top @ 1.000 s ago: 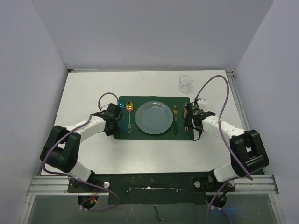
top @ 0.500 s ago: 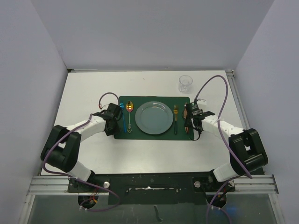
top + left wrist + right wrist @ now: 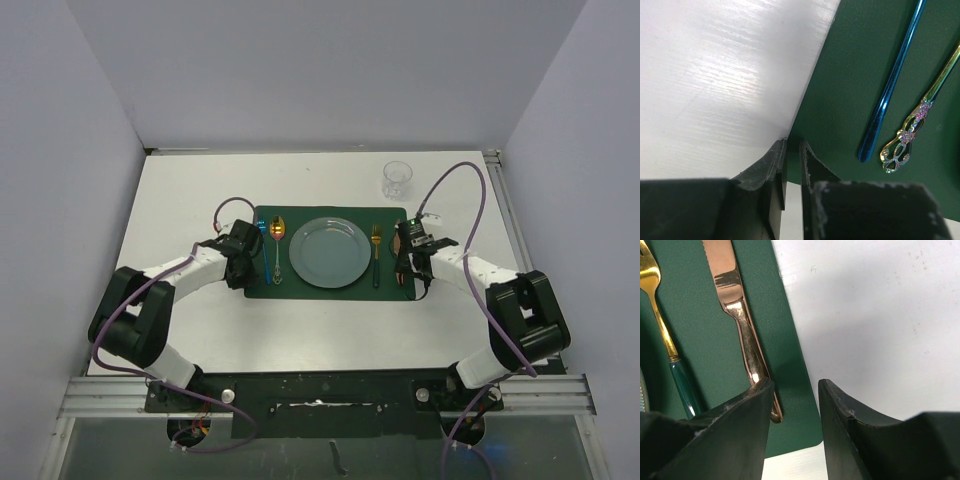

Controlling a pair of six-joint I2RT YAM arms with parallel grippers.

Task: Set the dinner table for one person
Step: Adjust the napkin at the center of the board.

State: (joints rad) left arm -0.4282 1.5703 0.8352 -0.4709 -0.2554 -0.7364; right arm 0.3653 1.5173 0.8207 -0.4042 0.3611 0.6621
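- Top view: The dinner table point(image 3: 200, 190), a matte white top, carries a dark green rectangular placemat point(image 3: 300, 290) near its middle. I see a round grey plate point(image 3: 330, 252) on the mat, a slim blue metal fork point(image 3: 264, 250) and an ornate gold spoon point(image 3: 277, 238) to its left, and a clear drinking glass point(image 3: 397, 178) standing apart on the bare table. The left gripper point(image 3: 245, 265) sits at the mat's left edge, the right gripper point(image 3: 403, 262) at its right edge.
- Left wrist: The jaws are drawn to a narrow slit exactly where the mat's edge runs in. I cannot tell whether they pinch it.
- Right wrist: The jaws stand apart, holding nothing, straddling the mat's right edge. A copper-coloured knife point(image 3: 737, 315) runs under one finger, with a gold fork with a green handle point(image 3: 655, 305) beside it.
- Risk, as I judge it: any tug on the mat would drag the plate and scatter the cutlery. If the right jaws close here, that finger could shove the knife askew.
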